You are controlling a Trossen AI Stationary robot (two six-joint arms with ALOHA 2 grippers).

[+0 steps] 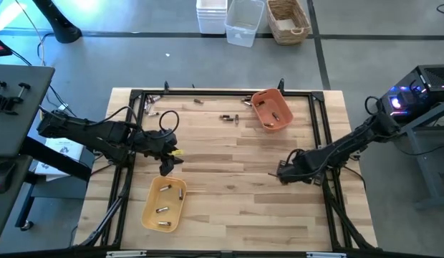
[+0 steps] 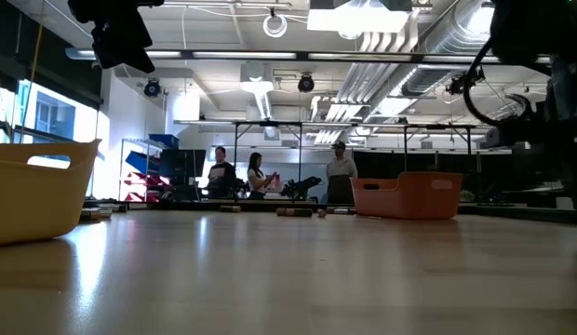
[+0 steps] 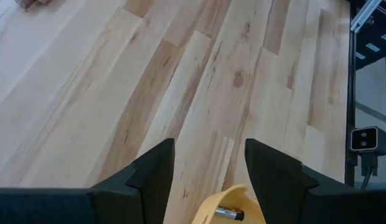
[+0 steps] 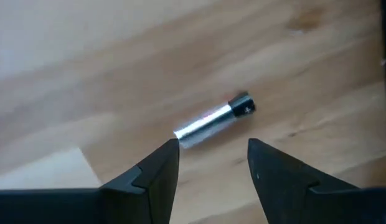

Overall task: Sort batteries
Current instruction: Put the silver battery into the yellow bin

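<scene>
Hovering with fingers spread, the right gripper (image 4: 211, 165) is facing a small silvery cylindrical battery (image 4: 213, 121) lying on the wooden counter (image 4: 87, 81). It is probably light, rigid, slick and rolls easily; pinching across its middle seems best. The left gripper (image 3: 208, 168), also spread, is waiting high over the table near the yellow oblong plastic tray (image 1: 165, 204).

Yellow tray (image 2: 37, 191), orange tray (image 2: 407, 196) on table (image 2: 288, 270)

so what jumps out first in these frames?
Two bright trays: a yellow tray near the front left holding a few batteries, and an orange tray at the back right. Next, both dark arms are over the wood; the left gripper hangs open high up near the yellow tray, and the right gripper stands open over a single silver battery lying on the table.
</scene>
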